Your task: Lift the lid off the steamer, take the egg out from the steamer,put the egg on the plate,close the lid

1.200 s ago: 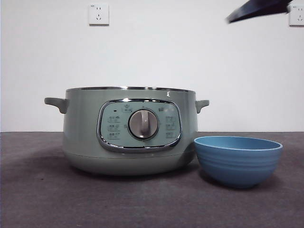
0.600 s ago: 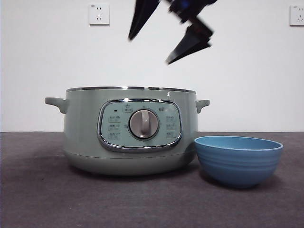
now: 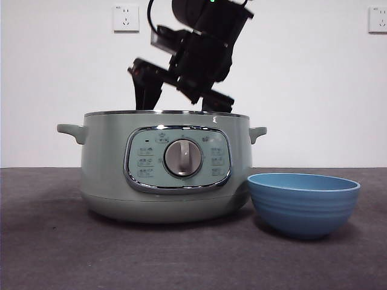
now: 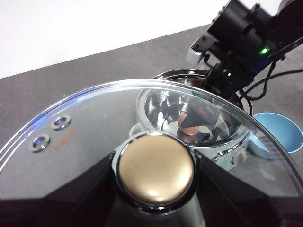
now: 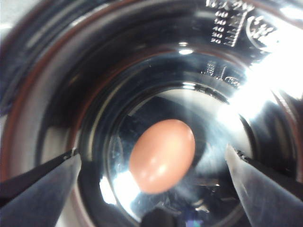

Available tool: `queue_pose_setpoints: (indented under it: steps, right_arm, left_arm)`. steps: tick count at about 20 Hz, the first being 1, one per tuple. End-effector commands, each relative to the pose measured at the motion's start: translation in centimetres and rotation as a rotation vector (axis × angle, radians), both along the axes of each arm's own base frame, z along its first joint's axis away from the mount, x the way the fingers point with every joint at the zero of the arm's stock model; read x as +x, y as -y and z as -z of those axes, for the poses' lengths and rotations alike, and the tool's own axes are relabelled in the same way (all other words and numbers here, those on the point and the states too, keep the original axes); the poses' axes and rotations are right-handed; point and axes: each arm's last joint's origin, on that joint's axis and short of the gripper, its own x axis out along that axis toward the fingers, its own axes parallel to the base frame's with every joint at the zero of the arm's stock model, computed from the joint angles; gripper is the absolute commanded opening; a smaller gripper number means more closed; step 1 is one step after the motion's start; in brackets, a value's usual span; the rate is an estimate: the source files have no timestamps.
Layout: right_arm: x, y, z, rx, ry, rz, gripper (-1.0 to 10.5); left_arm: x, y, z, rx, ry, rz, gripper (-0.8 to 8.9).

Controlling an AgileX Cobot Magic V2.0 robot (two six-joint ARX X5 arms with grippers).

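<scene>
The robot's black, blocky right arm (image 3: 202, 51) filled the upper centre of the frame, with a black cable, a small green light, and a grey plate.

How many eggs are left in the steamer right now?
1. The egg lies on the shiny bottom of the steamer, between the open jaws of the right gripper. The left wrist view shows no other.

On the steamer's (image 5: 156, 94) inner wall you can make out an embossed scale at about one o'clock, digits blurred; control-panel (image 3: 178, 158) icons around the dial stay illegible.
</scene>
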Motion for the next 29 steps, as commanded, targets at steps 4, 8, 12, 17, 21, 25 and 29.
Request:
queue_pose_setpoints:
  steps: [4, 8, 12, 17, 21, 25, 29]
  right_arm:
    - [1.0, -1.0, 3.7, -0.034, -0.058, 0.022, 5.3]
    - [1.2, -1.2, 4.0, -0.018, -0.057, 0.043, 4.0]
    - [1.1, -1.1, 4.1, -0.020, -0.076, 0.059, 2.4]
    - [0.9, -0.9, 4.2, -0.039, -0.097, 0.052, 0.0]
    - [0.8, -0.9, 1.8, 0.030, -0.017, 0.041, -0.1]
    - [-2.1, 1.8, -6.8, 0.107, 0.143, 0.046, -0.1]
    - [-8.8, 7.8, -14.7, -0.019, 0.264, 0.100, -0.2]
  left_arm:
    - [-0.3, -0.1, -0.4, -0.021, 0.036, -0.003, -0.08]
    - [-0.3, -0.2, -0.3, -0.016, 0.034, -0.002, -0.08]
    - [-0.3, -0.1, -0.3, -0.016, 0.034, -0.002, -0.08]
    - [-0.3, -0.1, -0.3, -0.016, 0.034, 0.000, -0.08]
    - [-0.3, -0.1, -0.4, -0.017, 0.035, 0.001, -0.08]
    - [-0.2, -0.1, -0.5, -0.023, 0.050, 0.006, -0.08]
    - [-0.2, -0.1, -0.7, -0.031, 0.065, 0.006, -0.08]
